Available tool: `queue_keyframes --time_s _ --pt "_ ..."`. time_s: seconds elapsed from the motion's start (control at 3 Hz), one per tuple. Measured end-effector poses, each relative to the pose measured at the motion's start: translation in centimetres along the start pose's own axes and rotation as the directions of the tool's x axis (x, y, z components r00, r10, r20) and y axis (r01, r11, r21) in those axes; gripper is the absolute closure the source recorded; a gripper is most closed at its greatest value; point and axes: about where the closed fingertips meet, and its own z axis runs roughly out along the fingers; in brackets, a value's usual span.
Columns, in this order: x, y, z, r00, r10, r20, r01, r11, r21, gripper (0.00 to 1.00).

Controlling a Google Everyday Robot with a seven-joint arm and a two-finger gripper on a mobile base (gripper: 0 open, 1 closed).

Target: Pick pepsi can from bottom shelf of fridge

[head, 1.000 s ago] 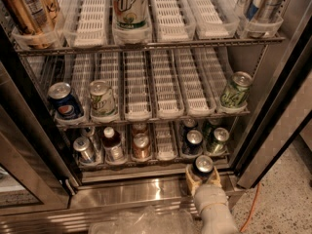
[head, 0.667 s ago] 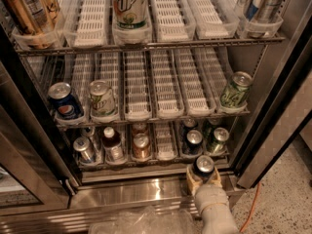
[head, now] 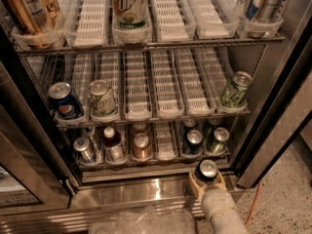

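gripper (head: 207, 180) over sill (head: 141, 193) | holds 1 pepsi can (head: 206, 169) | middle rack (head: 146, 118): 3 cans (head: 102, 98)

Gripper (head: 207, 182) at the sill (head: 136, 191) clasps the pepsi can (head: 206, 168), so only the can's top shows. Arm (head: 224, 216) runs off the bottom edge. Top-rack cans (head: 129, 6) are cropped, and back-row cans (head: 189, 124) on the bottom shelf (head: 165, 145) are mostly hidden.

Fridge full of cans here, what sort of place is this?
Probably an office or shop drinks corner: an open steel fridge, wire racks of cans in white lanes, speckled hard floor. The robot's hand holds a pepsi can over the sill.
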Motion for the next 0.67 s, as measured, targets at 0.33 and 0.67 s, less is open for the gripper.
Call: queue_keyframes --time_s 0.33,0.67 --pt "-0.03 0.93 -0.02 1.000 0.017 0.002 -0.017 0.9992 -0.035 1.00" --pt "0.04 1.24 -0.08 1.000 0.016 -0.007 -0.017 0.9988 -0.047 1.00"
